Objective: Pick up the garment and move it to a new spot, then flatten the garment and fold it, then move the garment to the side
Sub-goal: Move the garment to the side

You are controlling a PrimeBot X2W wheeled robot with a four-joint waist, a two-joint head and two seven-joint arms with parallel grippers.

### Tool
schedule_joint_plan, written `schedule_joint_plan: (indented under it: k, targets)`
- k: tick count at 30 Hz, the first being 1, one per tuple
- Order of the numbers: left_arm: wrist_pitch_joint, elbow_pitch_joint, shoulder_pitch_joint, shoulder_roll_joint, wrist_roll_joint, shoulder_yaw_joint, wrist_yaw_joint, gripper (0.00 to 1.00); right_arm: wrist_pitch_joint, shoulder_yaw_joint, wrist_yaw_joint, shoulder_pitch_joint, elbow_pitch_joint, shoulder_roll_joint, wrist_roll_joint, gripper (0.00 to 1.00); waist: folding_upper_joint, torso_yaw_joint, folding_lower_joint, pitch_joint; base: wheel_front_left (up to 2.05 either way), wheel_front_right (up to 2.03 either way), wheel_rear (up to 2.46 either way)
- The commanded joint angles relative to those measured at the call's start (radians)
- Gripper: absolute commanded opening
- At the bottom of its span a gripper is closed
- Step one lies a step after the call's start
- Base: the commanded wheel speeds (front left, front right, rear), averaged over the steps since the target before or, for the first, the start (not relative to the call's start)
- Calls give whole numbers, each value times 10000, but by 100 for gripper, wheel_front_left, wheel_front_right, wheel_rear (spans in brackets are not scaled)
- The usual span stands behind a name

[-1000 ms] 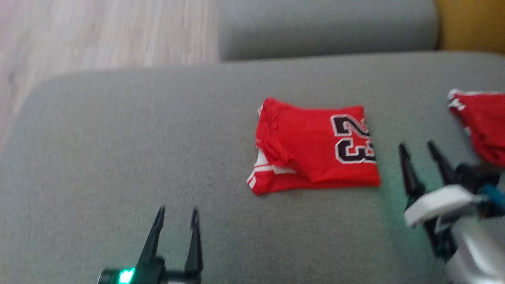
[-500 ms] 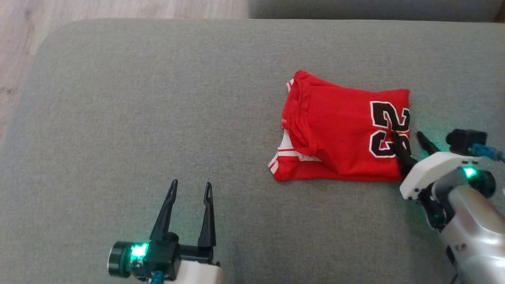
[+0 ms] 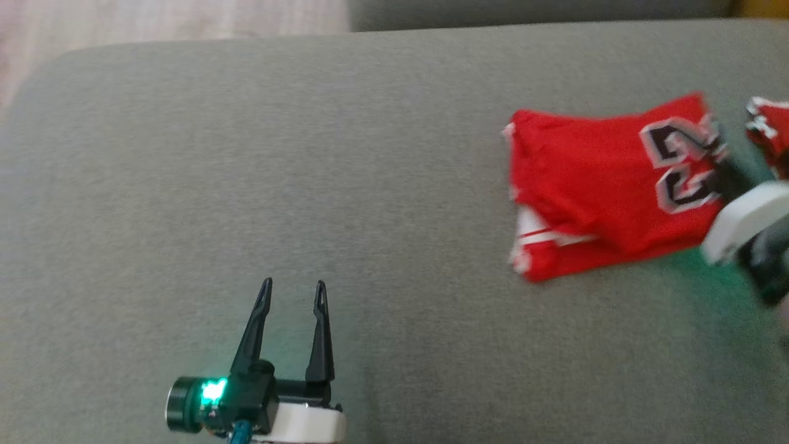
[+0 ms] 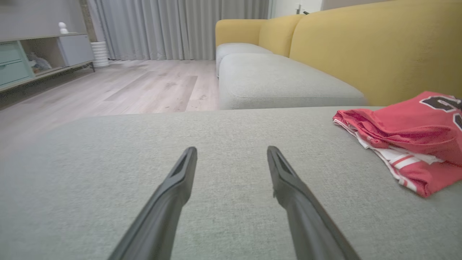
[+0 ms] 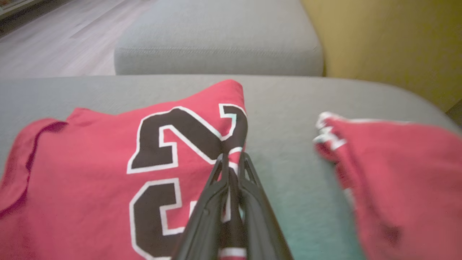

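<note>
The folded red jersey [image 3: 592, 197] lies on the grey sofa cushion [image 3: 308, 154], at the right of the head view. Its long axis runs left-right: numeral end to the right, striped sleeve end to the left. The right gripper [image 5: 231, 159] is clamped on the numeral edge. The left gripper [image 3: 293, 290] has its fingers spread and holds nothing.

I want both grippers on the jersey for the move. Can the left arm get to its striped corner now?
Probably yes. The left gripper stands open over bare cushion, nothing lies between it and the striped corner of the jersey, and the right gripper grips the opposite, numbered edge.
</note>
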Motion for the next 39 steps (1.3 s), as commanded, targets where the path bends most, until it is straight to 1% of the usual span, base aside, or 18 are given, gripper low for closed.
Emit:
schedule_joint_plan:
  k: [1, 2, 3, 7, 12, 13, 14, 15, 16, 20, 22, 25, 26, 27, 31, 35, 37, 39]
  targets:
    - [-51, -364, -401, -60, -51, 269, 55, 100, 59, 168, 67, -520, -451, -694, -200, 0, 0, -442, 1, 327, 0, 0, 0]
    - [-51, -357, -488, -60, -39, 242, 52, 100, 142, 182, 67, -648, -557, -999, -287, 0, 0, -536, 1, 420, 0, 0, 0]
    - [-51, -357, -488, -60, -39, 242, 52, 100, 142, 182, 67, -648, -557, -999, -287, 0, 0, -536, 1, 420, 0, 0, 0]
    - [-51, -340, -894, -60, -30, 143, 93, 100, 519, 189, 67, -1070, -1000, -2295, -526, 0, 0, -822, 1, 880, 0, 0, 0]
    - [-51, -341, -1356, -60, -58, -6, 184, 100, 1092, 31, 67, -1229, -1573, -3968, -439, 0, 0, -921, 1, 1417, 0, 0, 0]
    - [-51, -345, -1430, -60, -67, -32, 203, 100, 1143, -32, 67, -1247, -1643, -4293, -419, 4, 0, -924, 1, 1509, 0, 0, 0]
    - [-51, -345, -1499, -60, -80, -59, 222, 100, 1168, -100, 67, -1256, -1691, -4584, -417, 20, 0, -921, 1, 1583, 0, 0, 0]
    - [-51, -336, -1557, -60, -100, -82, 237, 100, 1191, -186, 67, -1248, -1705, -4797, -390, 46, 0, -912, 1, 1635, 0, 0, 0]
    - [-51, -318, -1606, -60, -128, -101, 249, 100, 1229, -284, 67, -1227, -1680, -4936, -348, 100, 0, -897, 1, 1664, 0, 0, 0]
    - [-51, -270, -1717, -60, -312, -138, 351, 100, 1157, -635, 67, -973, -1557, -4967, -294, 100, 0, -765, 1, 1477, 0, 0, 0]
    - [-51, -246, -1666, -60, -461, -126, 352, 100, 874, -837, 67, -738, -1457, -4686, -446, 100, 0, -683, 1, 1157, 0, 0, 0]
    - [-51, -220, -1443, -60, -640, -13, 287, 100, 279, -1185, 67, -167, -1375, -3741, -557, 100, 0, -578, 1, 481, 0, 0, 0]
    - [-51, -196, -1332, -60, -699, 31, 213, 100, 70, -1276, 67, 98, -1370, -3298, -555, 100, 0, -548, 1, 169, 0, 0, 0]
    - [-51, -139, -1038, -60, -789, 146, 72, 100, -366, -1388, 67, 693, -1433, -2359, -586, 100, 0, -499, 1, -438, 0, 0, 0]
    - [-51, 241, -349, -59, -768, 460, -209, 100, -1262, -1329, 67, 2118, -1747, -439, -693, 100, 0, -414, 1, -1776, 0, 0, 0]
    - [-51, 389, 218, -4, -689, 876, -401, 100, -1751, -1263, 67, 3649, -2572, 1141, -666, 100, 0, -344, 1, -2643, 0, 0, 0]
    - [-51, 419, 435, 2, -654, 1113, -454, 100, -1796, -1433, 67, 4350, -3184, 1710, -809, 100, 0, -329, 1, -2967, 0, 0, 0]
    - [-51, 378, 622, 22, -531, 1286, -510, 100, -1802, -1680, 67, 5048, -4193, 2165, -1293, 100, 0, -364, 1, -3198, 0, 0, 0]
